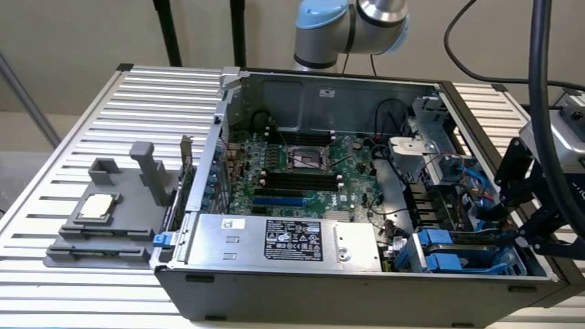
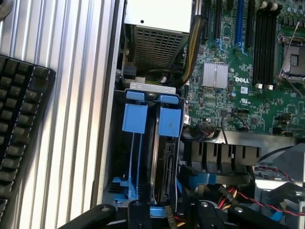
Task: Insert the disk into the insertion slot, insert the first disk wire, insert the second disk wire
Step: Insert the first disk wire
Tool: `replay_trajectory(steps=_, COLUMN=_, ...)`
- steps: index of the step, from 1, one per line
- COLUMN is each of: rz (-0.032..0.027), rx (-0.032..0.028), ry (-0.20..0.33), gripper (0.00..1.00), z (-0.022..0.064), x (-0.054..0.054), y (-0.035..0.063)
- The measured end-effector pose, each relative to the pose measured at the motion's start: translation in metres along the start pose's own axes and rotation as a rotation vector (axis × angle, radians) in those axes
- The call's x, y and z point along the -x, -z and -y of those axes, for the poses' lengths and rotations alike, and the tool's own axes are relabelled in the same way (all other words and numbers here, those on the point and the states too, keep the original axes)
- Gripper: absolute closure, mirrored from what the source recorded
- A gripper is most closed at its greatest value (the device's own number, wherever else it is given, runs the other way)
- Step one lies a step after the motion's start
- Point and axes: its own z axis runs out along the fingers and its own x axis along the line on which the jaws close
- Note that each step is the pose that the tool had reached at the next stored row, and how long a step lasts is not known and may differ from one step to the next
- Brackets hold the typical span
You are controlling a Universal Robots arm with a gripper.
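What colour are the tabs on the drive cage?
Bright blue; the tabs show best in the wrist view.

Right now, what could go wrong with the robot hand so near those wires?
The gripper sits close to the drive cage, so it might snag the red and yellow wires beside it. Coming down crooked, it could also bend the blue tabs or bump the disk in its bay.
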Motion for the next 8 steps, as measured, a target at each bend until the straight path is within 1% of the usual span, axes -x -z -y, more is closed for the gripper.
replay_trajectory(steps=5, rz=0.0209, rx=0.0007, ry=0.021, gripper=0.60, z=0.0017, x=-0.0004, y=-0.0022)
replay_trajectory(steps=8, rz=0.0318, rx=0.0005, ry=0.031, gripper=0.60, z=0.0034, x=-0.0007, y=-0.0031)
